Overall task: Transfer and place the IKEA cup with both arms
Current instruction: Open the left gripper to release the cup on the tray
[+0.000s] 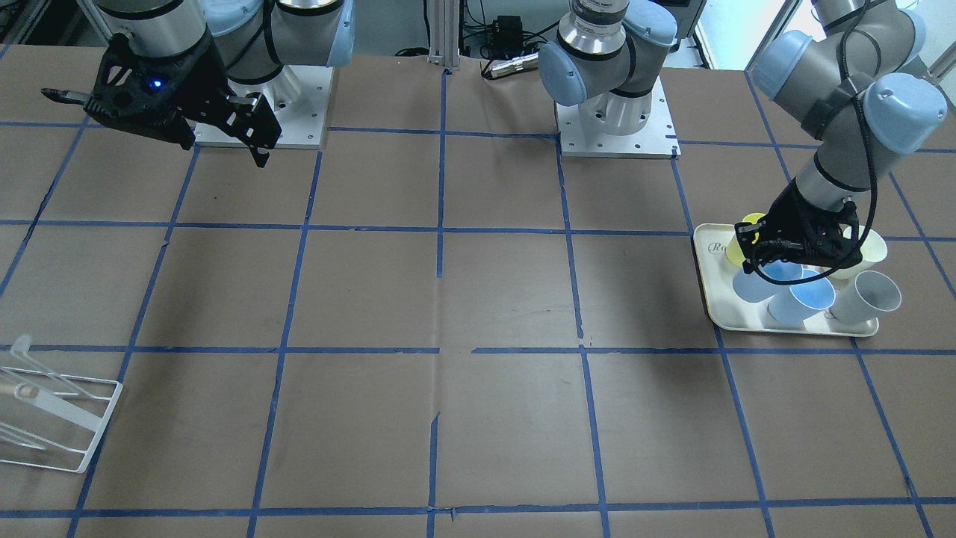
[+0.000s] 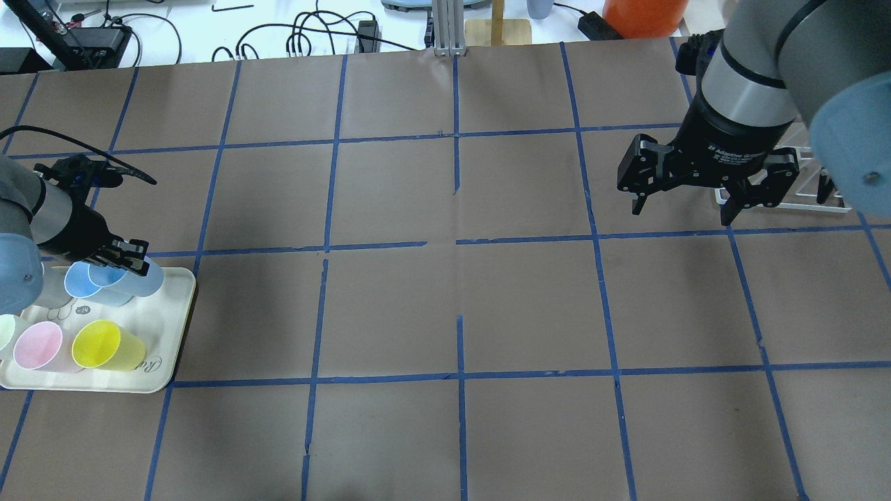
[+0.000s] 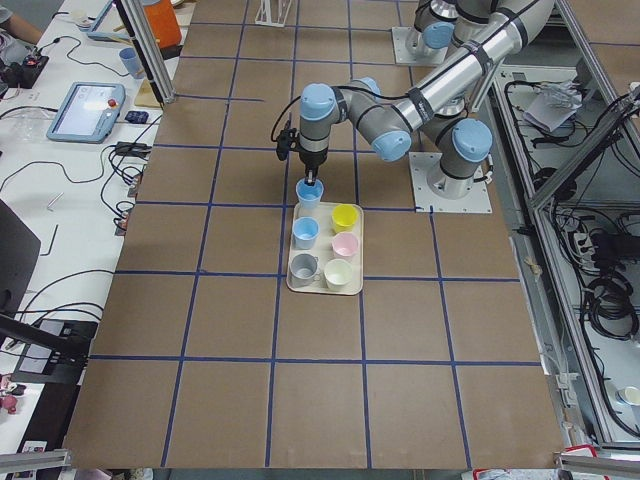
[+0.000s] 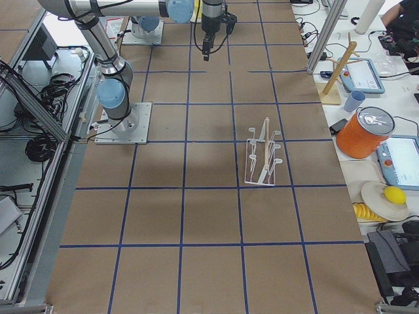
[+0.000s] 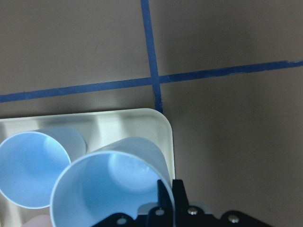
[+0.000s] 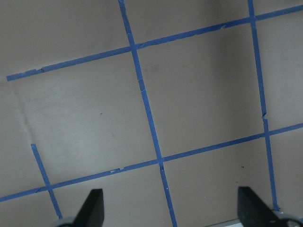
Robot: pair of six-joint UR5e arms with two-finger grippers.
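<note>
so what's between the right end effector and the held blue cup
Only bare table with blue tape lines between right end effector and IKEA cup, overhead view.

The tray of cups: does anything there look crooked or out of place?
Only one: a blue cup at the corner of the tray sits out of line, crowding the other blue cup, because the left gripper pinches its rim between its fingers. Nothing toppled.

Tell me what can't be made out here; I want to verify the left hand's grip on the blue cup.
Left wrist view: the bottom edge cuts off part of the IKEA cup and most of the left hand.
Front-facing view: that hand covers the grip point and the pink cup.
Overhead view: the arm's blue cap hides most of the grey cup.
</note>
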